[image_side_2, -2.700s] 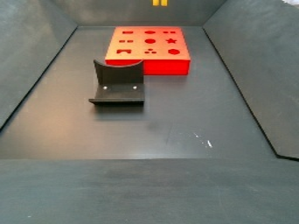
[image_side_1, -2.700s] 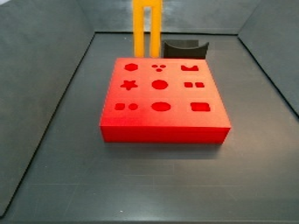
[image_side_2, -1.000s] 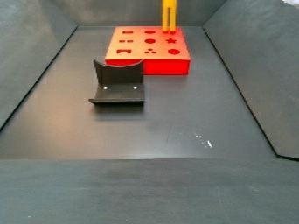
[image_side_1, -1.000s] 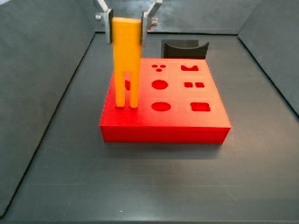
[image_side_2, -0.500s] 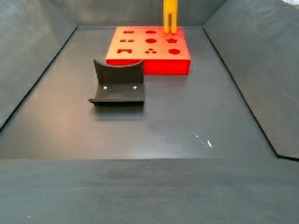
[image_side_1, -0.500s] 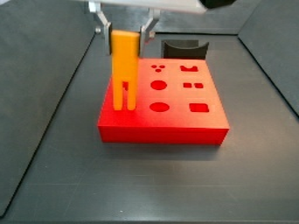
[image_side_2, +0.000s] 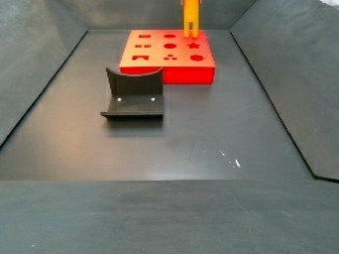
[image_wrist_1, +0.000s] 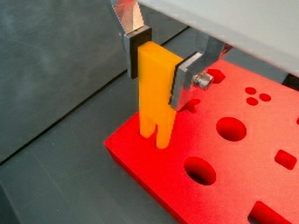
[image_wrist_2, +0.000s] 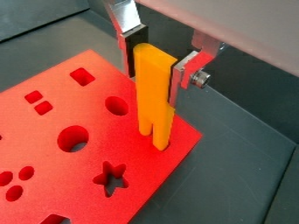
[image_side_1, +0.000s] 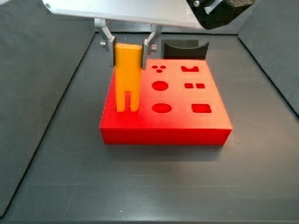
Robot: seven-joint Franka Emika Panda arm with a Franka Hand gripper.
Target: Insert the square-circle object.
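Note:
My gripper (image_side_1: 126, 42) is shut on the top of the square-circle object (image_side_1: 126, 77), a tall orange-yellow bar held upright with its two prongs down. It shows in both wrist views (image_wrist_1: 158, 92) (image_wrist_2: 156, 94) between my silver fingers. The prong tips sit at the top face of the red block (image_side_1: 176, 105) near its front left corner, over the square-and-circle hole pair. In a side view (image_side_2: 191, 18) the bar stands at the far right corner of the red block (image_side_2: 153, 60). How deep the prongs reach cannot be told.
The red block has several other shaped holes, among them a star (image_wrist_2: 111, 178) and circles (image_wrist_1: 232, 129). The dark fixture (image_side_2: 133, 94) stands on the floor beside the block and shows behind it in a side view (image_side_1: 184, 47). Grey bin walls slope up all round.
The gripper has come down with the bar: its prongs are lower on the red block's front left corner than half a second ago, and more of the gripper body is in view.

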